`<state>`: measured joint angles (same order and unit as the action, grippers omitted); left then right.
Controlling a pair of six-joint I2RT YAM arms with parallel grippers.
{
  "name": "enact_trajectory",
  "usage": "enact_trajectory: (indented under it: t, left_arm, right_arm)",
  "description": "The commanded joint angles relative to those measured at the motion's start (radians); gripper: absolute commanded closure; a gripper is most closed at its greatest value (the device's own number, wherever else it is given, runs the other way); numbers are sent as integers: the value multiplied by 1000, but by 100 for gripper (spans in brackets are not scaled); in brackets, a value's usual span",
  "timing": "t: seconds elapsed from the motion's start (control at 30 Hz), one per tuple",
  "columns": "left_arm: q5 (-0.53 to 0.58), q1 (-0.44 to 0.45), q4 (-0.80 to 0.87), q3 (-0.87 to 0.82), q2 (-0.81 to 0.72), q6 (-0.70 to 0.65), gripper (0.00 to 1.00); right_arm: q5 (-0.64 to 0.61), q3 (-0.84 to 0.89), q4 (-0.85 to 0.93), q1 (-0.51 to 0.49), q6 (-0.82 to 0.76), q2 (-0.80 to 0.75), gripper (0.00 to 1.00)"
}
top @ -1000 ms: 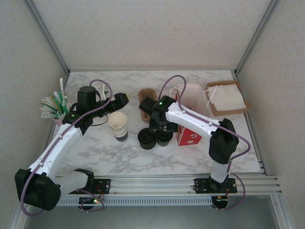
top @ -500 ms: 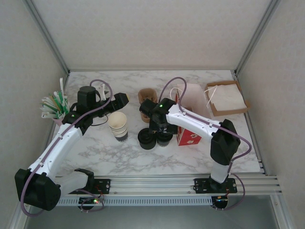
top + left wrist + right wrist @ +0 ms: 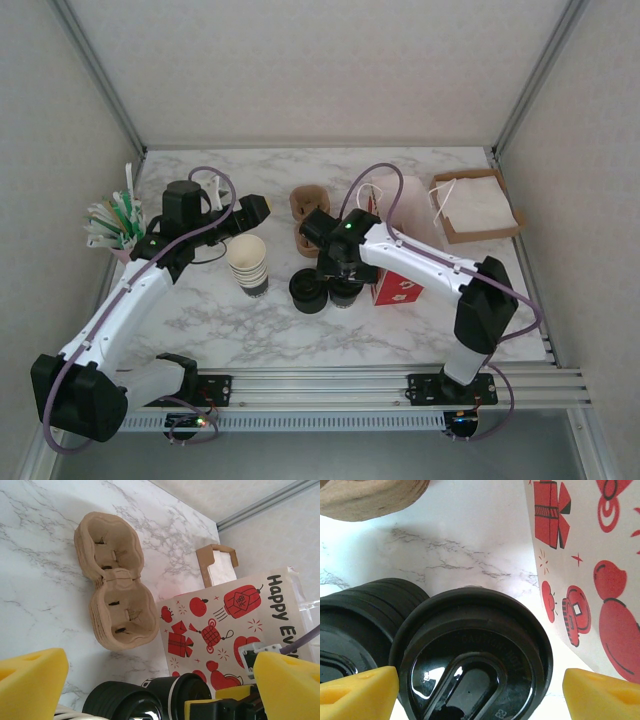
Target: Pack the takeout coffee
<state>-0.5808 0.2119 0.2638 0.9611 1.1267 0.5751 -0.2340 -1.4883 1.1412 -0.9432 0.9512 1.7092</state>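
Right gripper (image 3: 480,690) jaws wide, either side of takeout coffee (image 3: 472,665) lid; coffee mid-tabletop, between lid stack (image 3: 355,625) and red-print paper bag (image 3: 590,555); left gripper (image 3: 160,682) wide, empty, near cup carrier (image 3: 115,580).

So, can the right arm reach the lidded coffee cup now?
Probably yes: its open fingers straddle the lidded coffee cup from above, though the lid stack and gift bag crowd both sides.

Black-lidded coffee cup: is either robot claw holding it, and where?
Nothing is held. The right gripper, jaws open, straddles the dark paper cup's black lid; the left gripper hangs open.
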Motion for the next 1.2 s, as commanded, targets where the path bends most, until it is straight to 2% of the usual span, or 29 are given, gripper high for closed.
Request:
enact_trajectory:
  t: [0.0, 0.73, 1.0, 1.17]
  left_arm:
    - [-13, -7, -15, 11, -25, -6, 5]
    - [-14, -8, -17, 4, -28, -3, 5]
    - [-14, -8, -20, 3, -26, -3, 5]
    - [-14, -8, -21, 2, -26, -1, 5]
  right_arm:
    - [-11, 20, 4, -5, 18, -24, 14]
    - [27, 55, -36, -6, 3, 13, 19]
    - [22, 57, -37, -6, -14, 3, 26]
    - [16, 60, -30, -6, -27, 14, 26]
